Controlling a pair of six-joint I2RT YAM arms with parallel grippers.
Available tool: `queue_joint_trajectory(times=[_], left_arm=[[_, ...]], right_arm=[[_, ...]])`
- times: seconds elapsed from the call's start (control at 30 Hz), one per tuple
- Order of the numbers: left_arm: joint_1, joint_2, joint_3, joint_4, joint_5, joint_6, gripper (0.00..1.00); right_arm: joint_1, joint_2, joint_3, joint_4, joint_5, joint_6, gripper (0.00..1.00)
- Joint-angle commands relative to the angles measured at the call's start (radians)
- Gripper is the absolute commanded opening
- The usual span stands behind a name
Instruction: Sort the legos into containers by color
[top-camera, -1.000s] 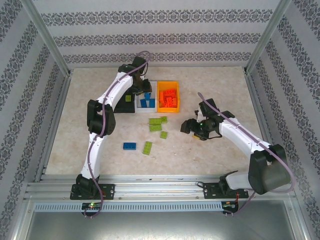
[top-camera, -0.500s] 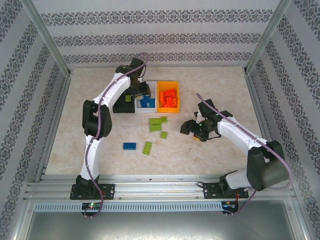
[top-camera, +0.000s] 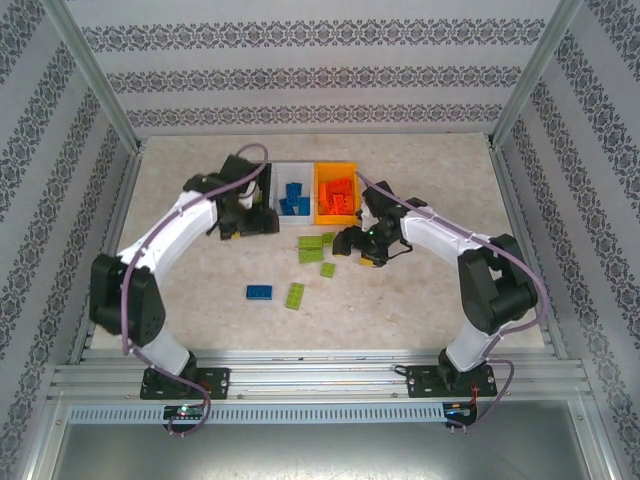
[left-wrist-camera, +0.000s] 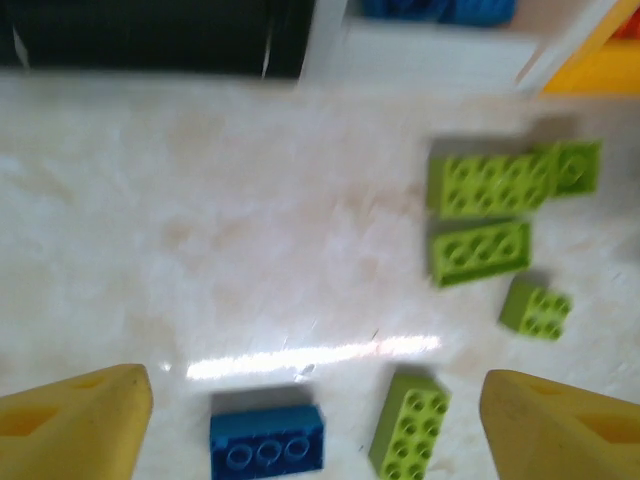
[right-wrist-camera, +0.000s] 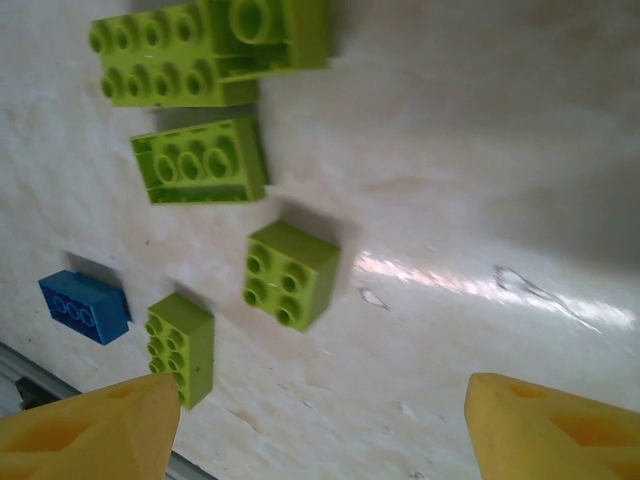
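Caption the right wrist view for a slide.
Open right tool above five green legos and one blue lego loose on the table.

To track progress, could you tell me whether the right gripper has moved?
Yes: the right gripper moved left, closer to the orange bin and the green legos.

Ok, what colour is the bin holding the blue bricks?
White: the bin shows best in the top external view.

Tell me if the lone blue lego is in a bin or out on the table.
Out: the blue lego lies on the table, apart from the white bin.
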Motion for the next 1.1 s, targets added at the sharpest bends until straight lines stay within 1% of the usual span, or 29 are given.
queue_joint_trajectory(times=[0.0, 0.03, 0.1, 0.2, 0.37, 0.53, 0.67, 0.93, 1.07], left_arm=[[-0.071, -0.066, -0.155, 0.077, 0.021, -0.019, 0.91], [-0.097, -0.075, -0.190, 0.082, 0.009, -0.024, 0.94], [-0.145, -0.081, -0.253, 0.104, -0.007, -0.042, 0.97], [-0.181, -0.068, -0.299, 0.133, -0.024, -0.073, 1.00], [-0.190, -0.013, -0.283, 0.104, -0.080, -0.084, 1.00], [-0.190, 0.022, -0.278, 0.080, -0.108, -0.100, 1.00], [-0.191, 0.039, -0.288, 0.088, -0.105, -0.126, 0.97], [-0.193, 0.056, -0.317, 0.112, -0.086, -0.165, 0.86], [-0.191, 0.062, -0.339, 0.114, -0.081, -0.173, 0.85]], right_arm=[[0.021, 0.052, 0.069, -0.030, -0.036, -0.042, 0.76], [0.026, 0.064, 0.084, -0.035, -0.040, -0.046, 0.77], [0.038, 0.089, 0.111, -0.045, -0.045, -0.055, 0.77], [0.047, 0.103, 0.127, -0.048, -0.047, -0.057, 0.77], [0.048, 0.096, 0.117, -0.048, -0.041, -0.057, 0.78], [0.044, 0.070, 0.089, -0.050, -0.023, -0.058, 0.78], [0.036, 0.050, 0.069, -0.048, -0.015, -0.055, 0.79], [0.033, 0.053, 0.064, -0.048, -0.015, -0.055, 0.79], [0.033, 0.053, 0.061, -0.049, -0.017, -0.056, 0.79]])
